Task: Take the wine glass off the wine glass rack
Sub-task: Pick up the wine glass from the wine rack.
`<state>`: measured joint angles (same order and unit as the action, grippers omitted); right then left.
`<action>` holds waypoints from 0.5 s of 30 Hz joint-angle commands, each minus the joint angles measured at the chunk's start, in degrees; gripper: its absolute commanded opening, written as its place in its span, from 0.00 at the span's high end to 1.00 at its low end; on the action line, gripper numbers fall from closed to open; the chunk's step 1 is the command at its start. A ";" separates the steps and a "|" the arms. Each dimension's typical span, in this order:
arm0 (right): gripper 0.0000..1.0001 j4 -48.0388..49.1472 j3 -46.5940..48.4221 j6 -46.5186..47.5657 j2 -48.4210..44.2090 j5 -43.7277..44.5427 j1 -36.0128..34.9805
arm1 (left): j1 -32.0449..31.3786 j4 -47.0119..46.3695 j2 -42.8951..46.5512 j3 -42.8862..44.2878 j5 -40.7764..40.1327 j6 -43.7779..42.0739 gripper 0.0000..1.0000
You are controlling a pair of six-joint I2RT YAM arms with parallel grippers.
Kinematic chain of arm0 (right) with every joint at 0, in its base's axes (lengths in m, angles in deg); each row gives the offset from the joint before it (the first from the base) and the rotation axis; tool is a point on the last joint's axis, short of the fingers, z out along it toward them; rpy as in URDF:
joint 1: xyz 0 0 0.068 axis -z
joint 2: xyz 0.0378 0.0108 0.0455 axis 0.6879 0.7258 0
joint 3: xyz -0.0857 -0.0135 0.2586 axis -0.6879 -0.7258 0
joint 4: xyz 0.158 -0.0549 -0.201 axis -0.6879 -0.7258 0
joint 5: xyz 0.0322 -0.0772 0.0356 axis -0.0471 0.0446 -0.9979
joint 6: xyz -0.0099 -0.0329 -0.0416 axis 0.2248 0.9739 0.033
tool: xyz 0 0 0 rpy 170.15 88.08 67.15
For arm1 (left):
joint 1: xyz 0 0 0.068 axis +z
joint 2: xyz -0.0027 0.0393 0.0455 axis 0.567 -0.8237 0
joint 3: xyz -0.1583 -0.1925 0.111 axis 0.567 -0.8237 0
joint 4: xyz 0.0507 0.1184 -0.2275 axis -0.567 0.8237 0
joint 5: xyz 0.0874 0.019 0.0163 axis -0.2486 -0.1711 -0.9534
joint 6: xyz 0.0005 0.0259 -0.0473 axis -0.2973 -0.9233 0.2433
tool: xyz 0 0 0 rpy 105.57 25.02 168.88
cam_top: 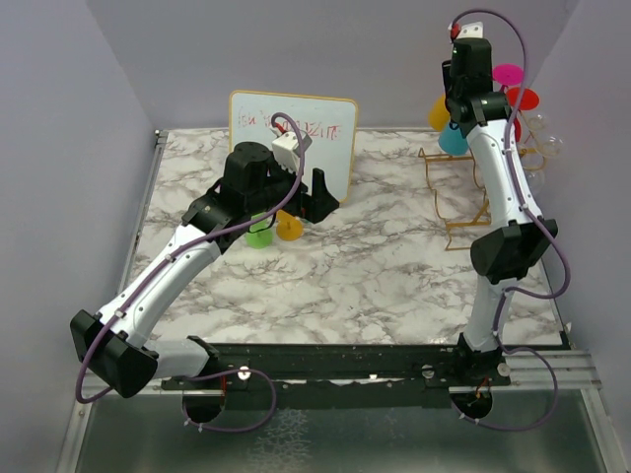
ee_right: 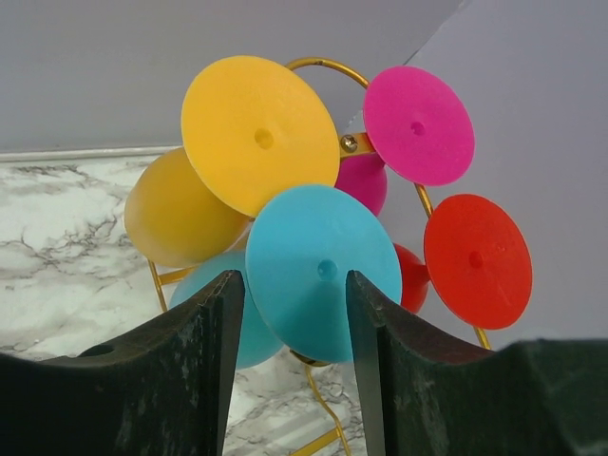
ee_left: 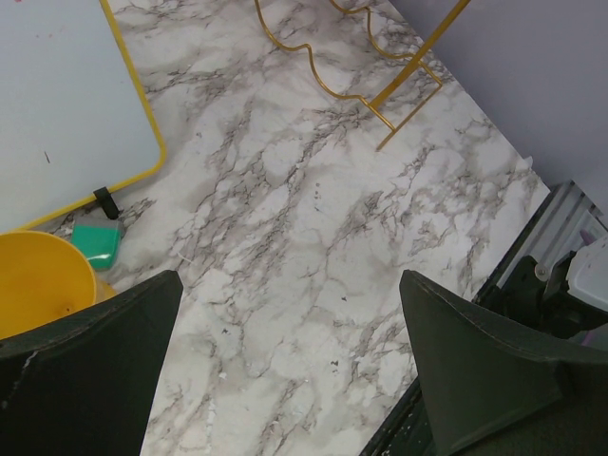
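Right claw (ee_right: 294, 277) is up at the wine glass rack (ee_right: 323, 65), at the far right corner of the table (cam_top: 375, 276). Jaws are part open and hold nothing. The foot of the cyan wine glass (ee_right: 318, 228) faces the wrist camera just beyond the fingertips, which line up with its lower half. The glass hangs high on the rack's near side. Left claw (ee_left: 290, 285) is wide open and empty over bare table, well away from the rack.

Risks from here:
- The foot looks wider than the jaw gap. If the claw advances at this opening, the fingertips probably butt the disc and shove the glass instead of straddling it.
- The stem is hidden behind the foot, so there's no telling whether the approach is lined up on it.
- The yellow glass (ee_right: 256, 133) foot overlaps the cyan one in view; can't tell if they touch. Pulling the cyan out could drag or knock it, and the magenta glass (ee_right: 418, 123) and red glass (ee_right: 475, 258) hang just beside.
- The rack is thin wire, tall and loaded. A pull against the hook instead of along its opening likely tips or slides the whole stand, and nothing braces it.
- A pinch on the smooth foot edge may slip.
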<state>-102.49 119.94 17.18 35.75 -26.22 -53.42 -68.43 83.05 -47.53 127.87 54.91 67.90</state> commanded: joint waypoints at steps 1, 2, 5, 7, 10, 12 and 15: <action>0.50 0.93 3.25 1.07 1.80 -1.91 0.55 | -0.21 0.20 1.12 1.15 -0.37 0.22 0.01; 0.51 1.19 3.10 1.07 1.70 -2.16 0.55 | -0.21 0.23 1.19 1.19 -0.46 0.22 0.01; 0.52 1.63 2.09 1.62 1.63 -1.70 0.55 | -0.21 0.24 1.28 1.06 -0.42 0.22 0.01; 0.54 1.79 1.82 1.72 1.65 -1.49 0.55 | -0.21 0.21 1.31 0.98 -0.54 0.22 0.01; 0.59 1.69 1.82 1.56 1.50 -2.02 0.54 | -0.21 0.32 1.17 1.01 -0.53 0.17 0.01; 0.59 1.62 1.83 1.48 1.39 -1.98 0.55 | -0.21 0.33 0.96 1.11 -0.37 0.14 0.01; 0.62 1.81 1.42 1.69 0.77 -1.88 0.55 | -0.21 0.28 0.78 1.11 -0.24 0.13 0.01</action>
<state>-101.51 121.10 18.19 36.54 -27.55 -53.20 -68.43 83.05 -47.51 127.87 54.91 67.90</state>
